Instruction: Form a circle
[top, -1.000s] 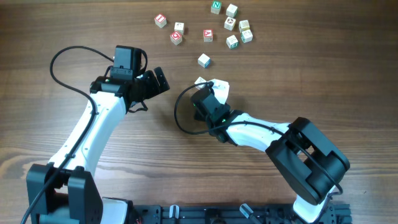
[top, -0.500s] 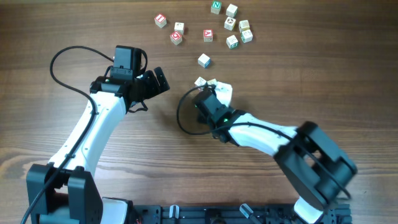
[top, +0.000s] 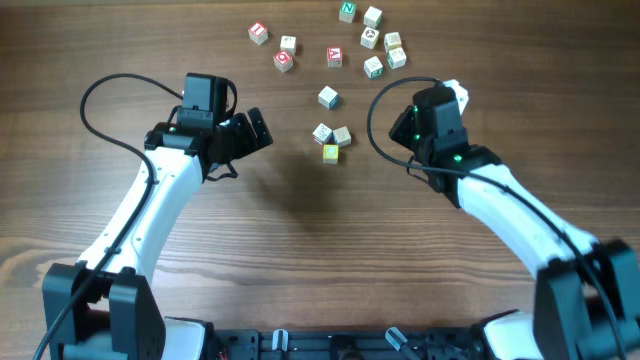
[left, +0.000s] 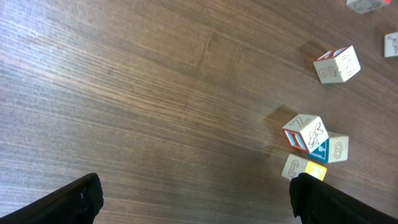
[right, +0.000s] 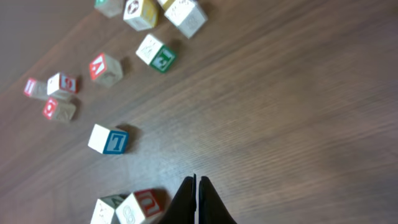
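With no ring yet formed, small pale wooden letter cubes (top: 342, 134) are seen clustered and strewn over the far middle of the brown wooden table (top: 120, 40), flanked by the right gripper (right: 198, 186), pressed shut and empty, and the left gripper (top: 260, 130), spread wide, with the strays judged next to be nudged into an arc.

Brown table (top: 90, 40), with darker grain in long streaks. Pale wooden cubes (top: 372, 16), each with coloured marks. In the middle group: yellow cube (top: 331, 153), cube with red edge (left: 306, 132), cube with blue side (left: 333, 149). Just above these, white cube with blue letter L (right: 108, 139). Further up, red-marked cubes (top: 284, 61) on the left, green-marked cubes (top: 347, 12) on the right, also one yellow-sided cube (right: 142, 12). White left arm (top: 150, 210) and white right arm (top: 510, 210), both with black joints. Black cables (top: 95, 95).
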